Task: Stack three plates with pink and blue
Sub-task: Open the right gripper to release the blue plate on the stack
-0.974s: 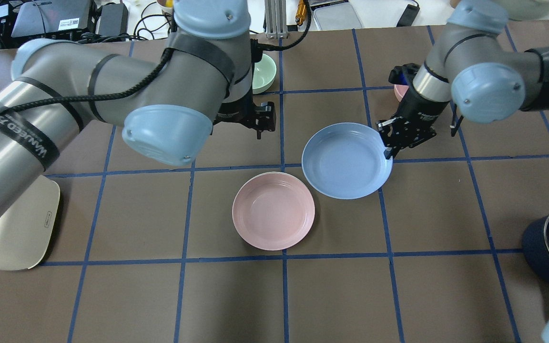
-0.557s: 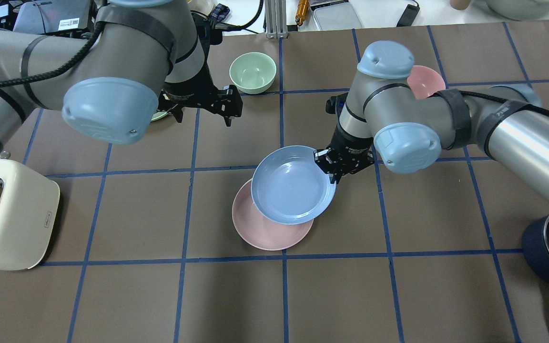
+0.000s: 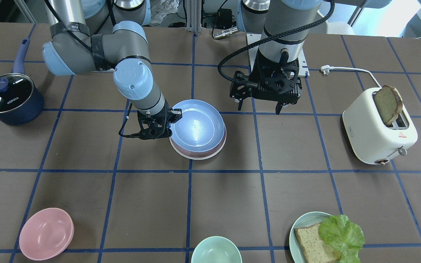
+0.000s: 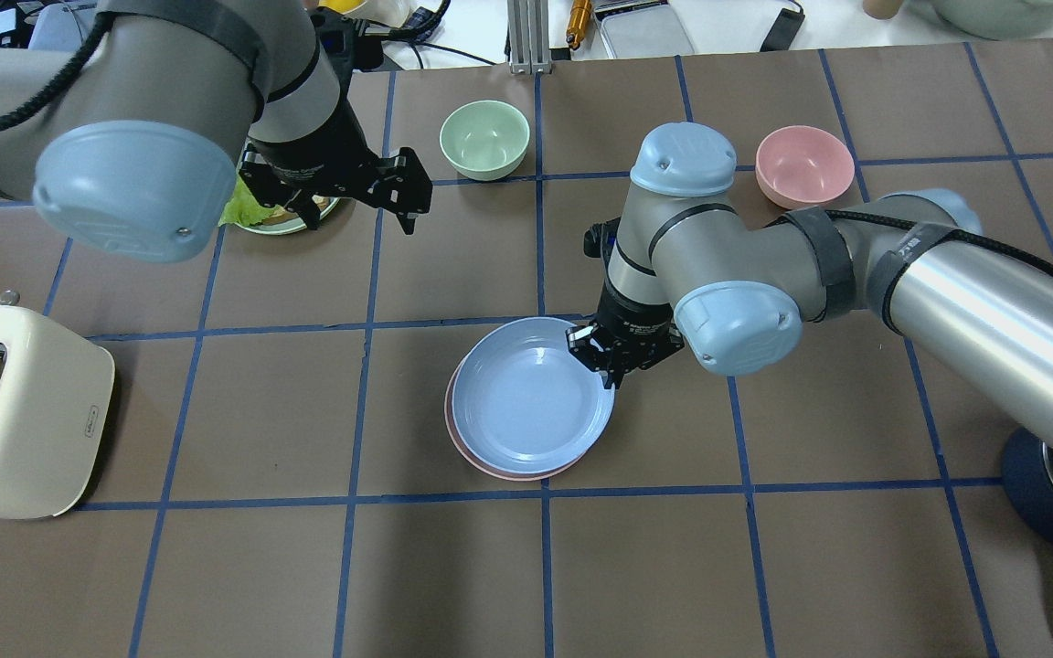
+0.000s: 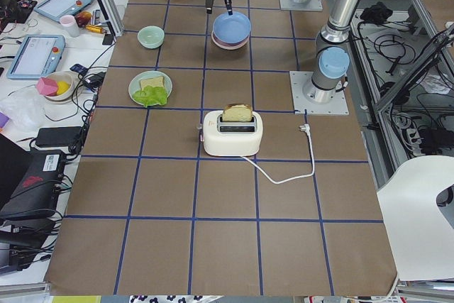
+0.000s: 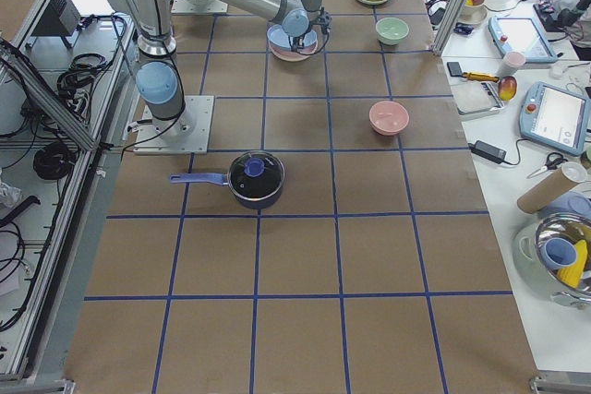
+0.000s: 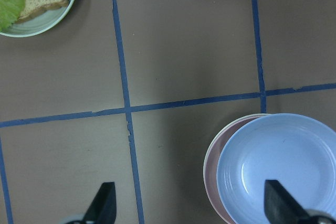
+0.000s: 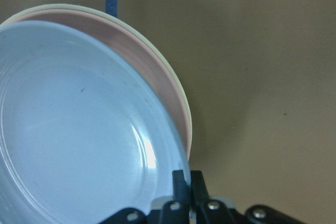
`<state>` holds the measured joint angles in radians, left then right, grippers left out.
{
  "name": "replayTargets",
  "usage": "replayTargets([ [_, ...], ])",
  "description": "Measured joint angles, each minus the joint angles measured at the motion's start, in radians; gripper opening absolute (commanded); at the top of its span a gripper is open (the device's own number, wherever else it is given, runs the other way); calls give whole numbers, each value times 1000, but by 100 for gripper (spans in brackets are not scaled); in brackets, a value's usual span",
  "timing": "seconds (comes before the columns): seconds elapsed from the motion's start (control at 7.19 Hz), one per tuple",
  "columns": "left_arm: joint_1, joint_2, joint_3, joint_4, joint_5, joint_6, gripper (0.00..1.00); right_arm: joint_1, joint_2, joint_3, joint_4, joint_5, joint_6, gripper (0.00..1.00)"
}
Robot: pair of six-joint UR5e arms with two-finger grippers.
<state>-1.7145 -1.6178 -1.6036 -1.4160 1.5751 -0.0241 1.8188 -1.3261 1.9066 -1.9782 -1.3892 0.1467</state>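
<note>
Pinching the blue plate [image 4: 531, 393] at its rim with the right gripper [image 4: 613, 361], slightly offset atop the pink plate [image 8: 152, 66], with the left gripper [image 3: 258, 109] spread wide, well apart.

Blue plate [image 4: 531, 393] now over the pink plate [image 8: 146, 59] (right gripper [image 4: 613, 368] alongside), formerly beside.

cream plate [image 8: 188, 129]: I get only a thin rim; the pink plate [image 8: 149, 64] covers the rest
pink plate: just a crescent, under the blue plate [image 4: 531, 397]
right gripper [image 8: 188, 182]: my wrist view cuts it at the lower edge, only fingertips pinching the blue rim
left gripper [image 7: 190, 205]: two spread tips at the frame's bottom
bread plate [image 4: 284, 227]: mostly behind the left gripper overhead
pot [image 4: 1052, 498]: cut by the overhead view's right edge
</note>
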Motion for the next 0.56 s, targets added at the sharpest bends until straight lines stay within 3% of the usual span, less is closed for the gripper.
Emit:
replayTargets([
  [0.14, 10, 22, 0, -28, 0, 12, 100, 5, 2, 3, -15, -6, -1, 100],
  [0.56, 32, 61, -3, -79, -4, 21, 100, 4, 0, -19, -31, -49, -7, 100],
])
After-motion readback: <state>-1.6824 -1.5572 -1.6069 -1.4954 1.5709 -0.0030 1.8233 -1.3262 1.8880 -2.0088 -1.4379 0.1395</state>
